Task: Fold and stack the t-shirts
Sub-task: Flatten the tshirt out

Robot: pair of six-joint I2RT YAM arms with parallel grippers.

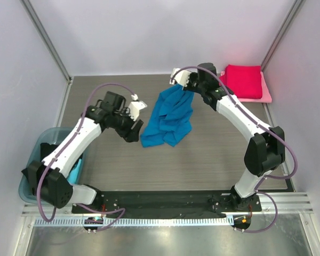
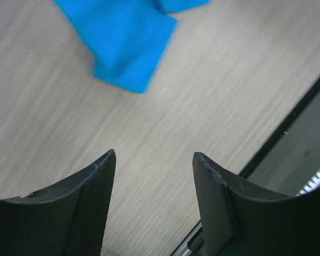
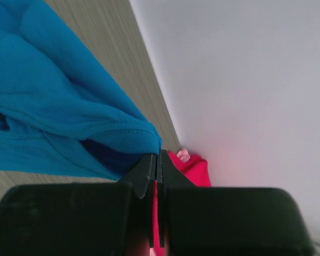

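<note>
A bright blue t-shirt (image 1: 168, 117) hangs crumpled from my right gripper (image 1: 184, 89), its lower part resting on the wooden table. In the right wrist view the right gripper (image 3: 159, 153) is shut on a hem of the blue t-shirt (image 3: 53, 106). My left gripper (image 1: 134, 129) stands open just left of the cloth's lower edge and holds nothing. In the left wrist view the left gripper (image 2: 153, 154) hovers over bare table, with a corner of the blue t-shirt (image 2: 125, 37) ahead. A folded crimson t-shirt (image 1: 244, 80) lies on a pale pink t-shirt (image 1: 266, 96) at the back right corner.
A translucent teal tub (image 1: 40, 144) sits at the left table edge, partly under my left arm. White walls close in the back and both sides. The black base rail (image 2: 288, 128) runs along the near edge.
</note>
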